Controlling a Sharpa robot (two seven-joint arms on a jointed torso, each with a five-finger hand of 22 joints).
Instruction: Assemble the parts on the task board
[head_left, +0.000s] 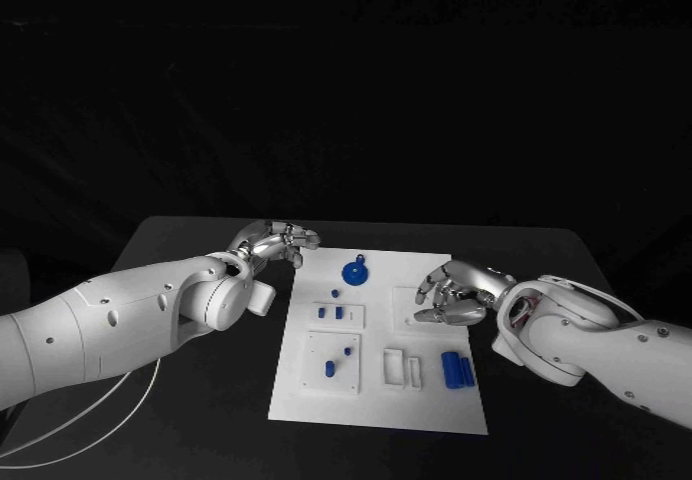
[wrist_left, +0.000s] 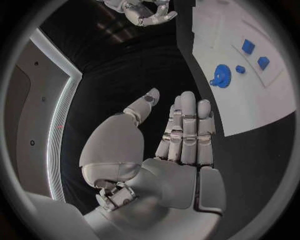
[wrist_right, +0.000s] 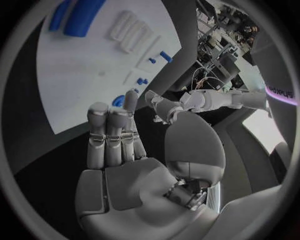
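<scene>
The left hand hovers over the worktop just off the left edge of the white board, near its far corner, fingers extended and apart, holding nothing. On the board, left to right: small blue pegs in a raised block, a blue gear toward the far edge, and a blue cylinder near the right edge. The right hand hangs over the board's right side with fingers loosely curled, empty. For the pick now due, judged from this layout, approach one part from above, spread the fingers wider before descent, and keep the idle hand off the board.
</scene>
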